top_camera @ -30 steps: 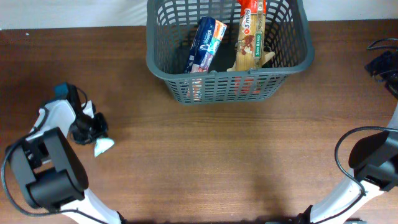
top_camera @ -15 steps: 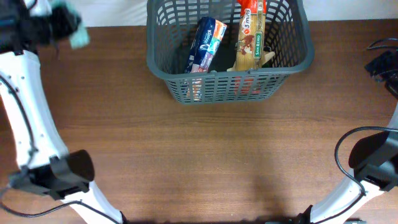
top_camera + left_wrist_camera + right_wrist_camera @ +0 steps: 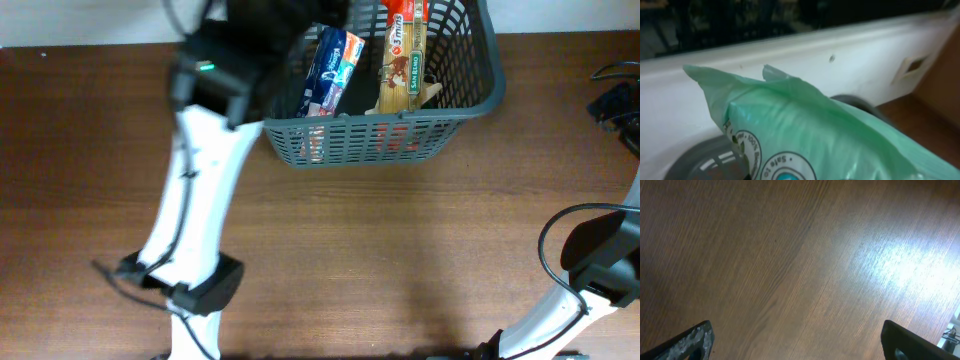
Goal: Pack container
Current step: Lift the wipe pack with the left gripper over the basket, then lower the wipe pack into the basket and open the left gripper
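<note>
The container is a dark grey lattice basket at the back middle of the table. A blue and white packet and a tall yellow and red pasta packet lie in it. My left arm reaches over its back left corner, and the left gripper is beyond the top edge of the overhead view. In the left wrist view a pale green packet fills the frame in my grip, above the container's grey rim. My right gripper is open and empty over bare wood.
A white wall runs behind the table's back edge. Black cables lie at the far right edge. The right arm's base stands at the front right. The left arm's base stands at the front left.
My left arm has swung from the table's far left, up and rightwards, to the container's back left corner with the green packet. The right arm has not moved.
</note>
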